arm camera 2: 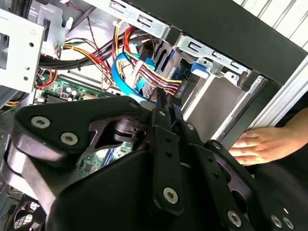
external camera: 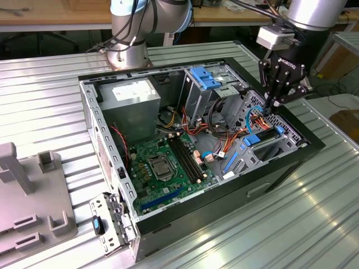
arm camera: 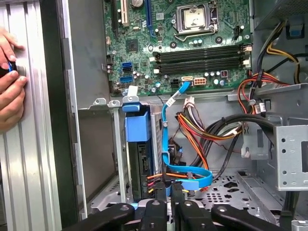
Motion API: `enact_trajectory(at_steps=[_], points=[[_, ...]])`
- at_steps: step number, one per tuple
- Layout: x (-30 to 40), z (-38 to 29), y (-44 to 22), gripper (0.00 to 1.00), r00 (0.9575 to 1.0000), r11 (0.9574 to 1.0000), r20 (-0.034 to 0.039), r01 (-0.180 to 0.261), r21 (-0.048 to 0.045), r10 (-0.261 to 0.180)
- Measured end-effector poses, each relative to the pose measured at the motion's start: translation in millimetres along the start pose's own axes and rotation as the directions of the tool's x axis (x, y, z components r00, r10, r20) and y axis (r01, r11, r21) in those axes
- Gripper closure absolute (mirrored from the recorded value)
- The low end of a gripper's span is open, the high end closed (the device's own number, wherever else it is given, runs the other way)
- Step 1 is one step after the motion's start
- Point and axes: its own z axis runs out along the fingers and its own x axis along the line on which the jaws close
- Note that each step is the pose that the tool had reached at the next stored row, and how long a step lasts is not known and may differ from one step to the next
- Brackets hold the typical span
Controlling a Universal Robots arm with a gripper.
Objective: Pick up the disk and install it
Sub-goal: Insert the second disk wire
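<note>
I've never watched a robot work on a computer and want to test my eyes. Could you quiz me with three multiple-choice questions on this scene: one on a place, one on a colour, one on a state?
1. In the exterior view, where does the gripper hang?
A) over the processor socket
B) over the drive cage at the exterior view's right
C) over a grey fixture on the table

2. What colour is the carrier framing the disk?
A) red
B) blue
C) yellow

3. How is the computer case?
A) open, insides exposed
B) closed by a panel
C) upside down

Answers:
1 B, it hangs right above that cage.
2 B, bright blue plastic borders the drive in the first wrist view.
3 A, the motherboard shows plainly.
</note>
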Motion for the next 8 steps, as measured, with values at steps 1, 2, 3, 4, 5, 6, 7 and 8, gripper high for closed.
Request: enact_trajectory(at_steps=[1, 2, 3, 4, 5, 6, 7, 8], points=[[0.3, -0.1, -0.1, 0.84, 1.0000, 1.0000, -0.0002, 0.000, 0.0000, 0.000], [0.6, 0.1, -0.1, 0.84, 1.0000, 1.0000, -0.0001, 0.000, 0.0000, 0.000], [0.9, 0.1, -0.3, 0.82, 1.0000, 1.0000, -0.0017, 0.000, 0.0001, 0.000], [0.9, 0.0, -0.9, 0.82, 1.0000, 1.0000, -0.0017, -0.001, -0.0010, 0.001], [1.0, -0.8, -1.6, 0.76, 1.0000, 1.0000, -0.0022, -0.002, -0.0058, 0.002], [1.1, -1.5, -2.0, 0.76, 1.0000, 0.9999, -0.0023, -0.002, -0.0106, 0.002], [1.3, -2.4, -2.4, 0.76, 1.0000, 0.9999, -0.0027, -0.002, -0.0159, 0.002], [1.4, -3.5, -2.9, 0.76, 1.0000, 0.9997, -0.0032, -0.001, -0.0235, 0.001]])
